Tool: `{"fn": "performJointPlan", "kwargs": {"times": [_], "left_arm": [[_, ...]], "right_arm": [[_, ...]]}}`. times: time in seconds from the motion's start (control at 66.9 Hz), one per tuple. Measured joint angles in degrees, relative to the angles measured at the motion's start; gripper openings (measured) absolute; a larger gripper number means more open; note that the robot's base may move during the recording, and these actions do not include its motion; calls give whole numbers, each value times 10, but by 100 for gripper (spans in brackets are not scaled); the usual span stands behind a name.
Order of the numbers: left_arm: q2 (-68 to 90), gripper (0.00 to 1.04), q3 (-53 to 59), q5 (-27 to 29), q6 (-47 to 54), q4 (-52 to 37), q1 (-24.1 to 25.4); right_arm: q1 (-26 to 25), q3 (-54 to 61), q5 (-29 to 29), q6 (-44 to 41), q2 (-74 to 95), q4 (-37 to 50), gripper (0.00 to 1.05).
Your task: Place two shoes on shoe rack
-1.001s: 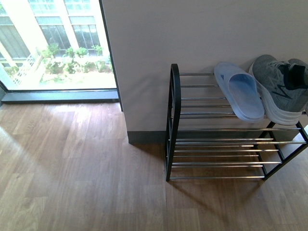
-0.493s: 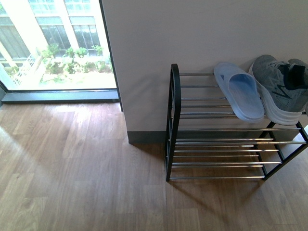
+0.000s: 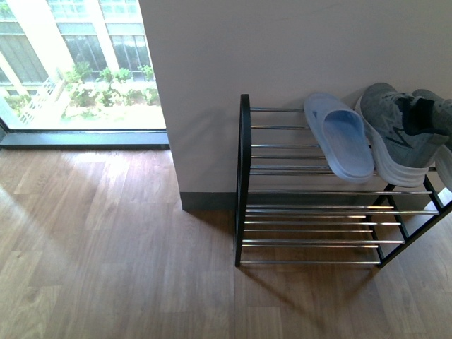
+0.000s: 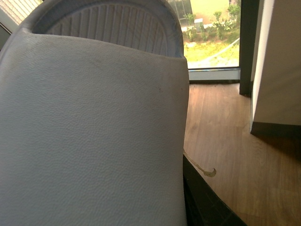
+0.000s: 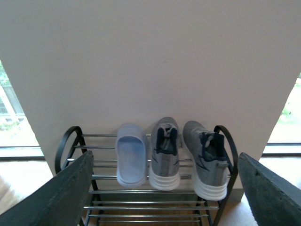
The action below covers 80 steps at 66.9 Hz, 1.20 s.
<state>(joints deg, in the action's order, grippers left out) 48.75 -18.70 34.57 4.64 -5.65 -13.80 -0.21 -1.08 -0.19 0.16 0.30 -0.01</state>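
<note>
The shoe rack (image 3: 243, 176) stands against the white wall at the right of the front view. Its top shelf carries a pale blue slide (image 3: 339, 138) and a grey sneaker (image 3: 397, 134) beside it. The right wrist view faces the rack (image 5: 70, 141) head-on, with the slide (image 5: 131, 160) and two grey sneakers (image 5: 164, 160) (image 5: 205, 162) in a row on top. My right gripper (image 5: 169, 197) is open, with nothing between its fingers (image 5: 66, 197). A second pale blue slide (image 4: 89, 132) fills the left wrist view, and my left gripper (image 4: 155, 207) is shut on it; one dark finger (image 4: 202, 207) shows. Neither arm appears in the front view.
Wood floor (image 3: 106, 247) spreads left of and in front of the rack. A floor-level window (image 3: 78, 70) is at the back left, beside the wall's corner (image 3: 176, 176). The top shelf has bare bars (image 3: 279, 145) left of the slide. The lower shelf (image 3: 311, 226) holds nothing.
The rack and wall now sit slightly further left in the front view, so the camera has shifted. The shoes on the rack have not moved.
</note>
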Motion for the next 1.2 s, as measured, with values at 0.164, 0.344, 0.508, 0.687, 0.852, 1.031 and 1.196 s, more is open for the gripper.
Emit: {"fn": "performJointPlan", "kwargs": {"times": [0.164,0.344,0.508,0.687,0.852,1.031,1.196], "left_arm": [[0,2,0,0,0,0,-1],[2,2,0,-2,0,0,-1],[1,2,0,-2,0,0,-2],[92,2,-25,-43,-104,-119,-3],[378,2,-178,-166,-223,-225,-13],[588,2,-327,-259,-289,-229,-35],[732,2,-463,-296,-342,-203,-39]], "right_arm": [[0,0,2,0,0,0,96],[1,0,3,0,0,0,96],[1,0,5,0,0,0,96],[1,0,4,0,0,0,96],[1,0,2,0,0,0,96],[1,0,2,0,0,0,96],[1,0,2,0,0,0,96]]}}
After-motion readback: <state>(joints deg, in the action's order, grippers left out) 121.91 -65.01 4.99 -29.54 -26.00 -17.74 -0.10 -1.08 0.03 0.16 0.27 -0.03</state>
